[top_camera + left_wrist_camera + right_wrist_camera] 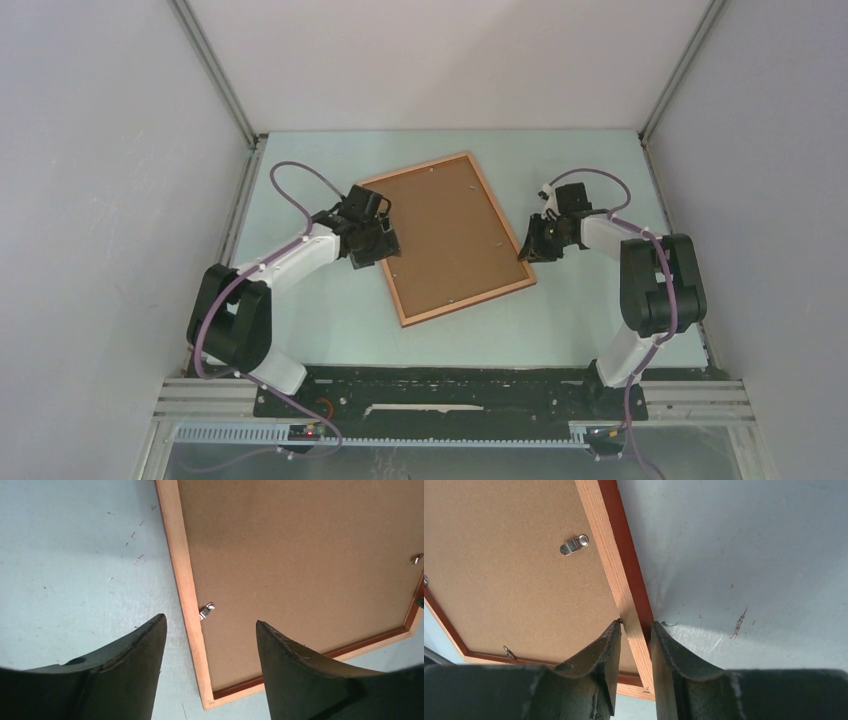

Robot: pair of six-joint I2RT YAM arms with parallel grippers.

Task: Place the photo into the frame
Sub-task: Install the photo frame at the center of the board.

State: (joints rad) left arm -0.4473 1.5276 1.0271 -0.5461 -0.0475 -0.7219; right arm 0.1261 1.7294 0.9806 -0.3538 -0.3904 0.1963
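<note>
The frame point(468, 303) lies back side up on the table, tilted, its wooden rim around a brown backing board point(445, 235). The photo is not in view. My left gripper point(375, 245) is open and empty over the frame's left rim point(182, 570), near the near-left corner, its fingers point(135, 660) astride the rim without touching it. My right gripper point(527, 250) is shut on the frame's right rim point(606, 545) close to the near-right corner, one finger point(599, 655) on the backing board side, the other on the outer side.
Small metal turn clips point(206, 611) hold the backing board point(300, 555) at the rim; another clip point(574, 545) shows in the right wrist view. Pale green table point(320, 320) all round, grey walls left, right and behind.
</note>
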